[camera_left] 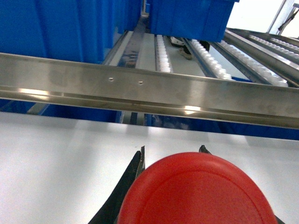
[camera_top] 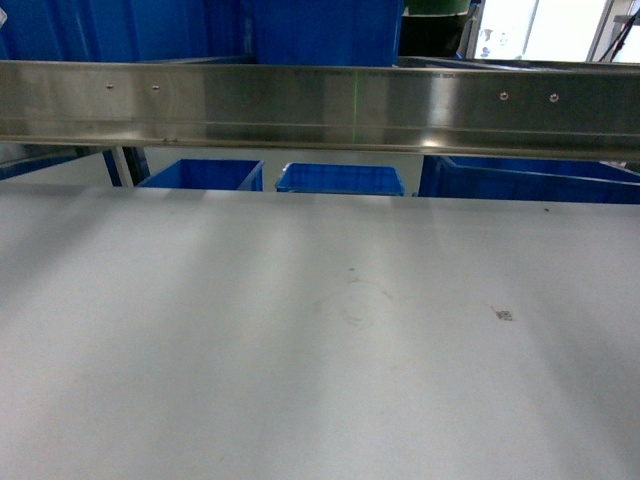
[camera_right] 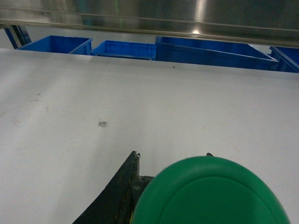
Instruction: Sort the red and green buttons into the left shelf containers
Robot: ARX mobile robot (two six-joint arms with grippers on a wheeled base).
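Here left end effector (camera_left: 170, 151) clamps red button (camera_left: 196, 191); right end effector (camera_right: 173, 156) clamps green button (camera_right: 212, 193); no readable writing.

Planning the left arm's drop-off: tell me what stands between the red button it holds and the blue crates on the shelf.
The steel rail runs straight across, between the red button in the left gripper and the blue crates on the roller shelf. The button must pass over it. Nothing else visible intervenes.
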